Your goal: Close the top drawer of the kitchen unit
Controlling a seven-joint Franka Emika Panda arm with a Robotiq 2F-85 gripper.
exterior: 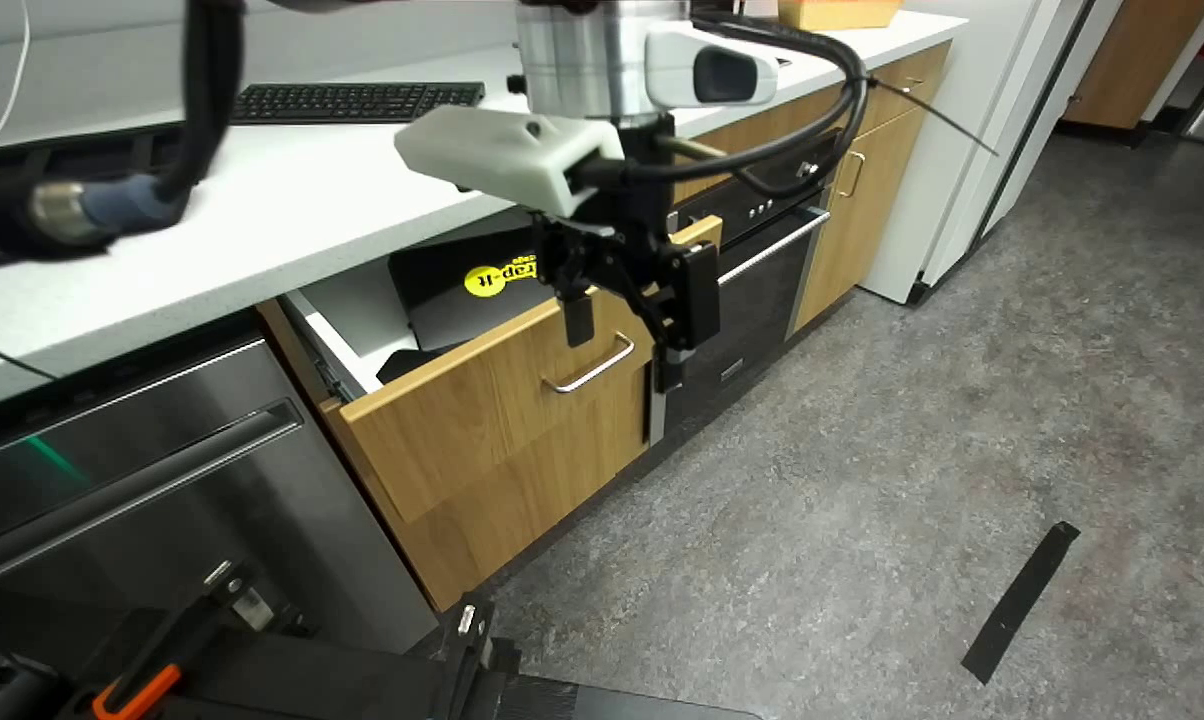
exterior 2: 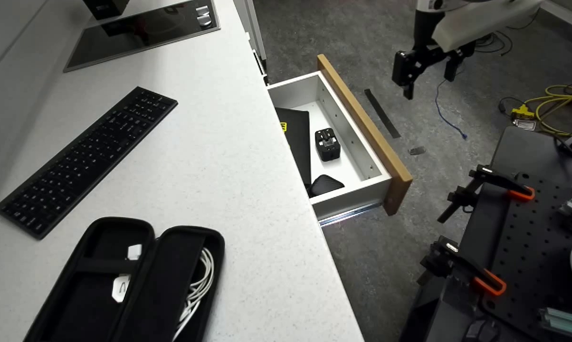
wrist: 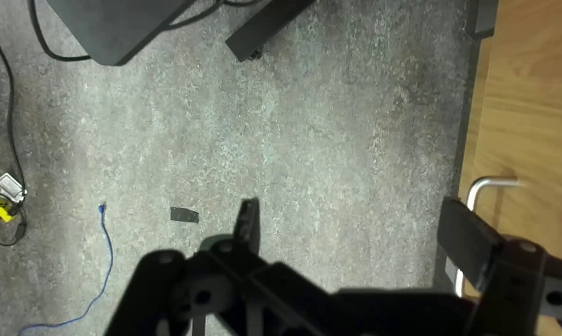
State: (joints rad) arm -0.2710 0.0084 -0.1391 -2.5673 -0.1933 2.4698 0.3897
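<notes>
Drawer (exterior 2: 367,128), one, standing out from the unit (exterior 2: 238,118); in an exterior view, at 8 o'clock from the gripper (exterior 2: 428,82), front running 11-to-5 o'clock. Gripper, one: jaws spread, nothing between them.

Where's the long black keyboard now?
In an exterior view, the keyboard lies at left on the white speckled worktop, between the dark glass cooktop and open oblong black case.

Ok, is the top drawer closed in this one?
No, an exterior view shows the top drawer standing pulled out beyond the white worktop.
</notes>
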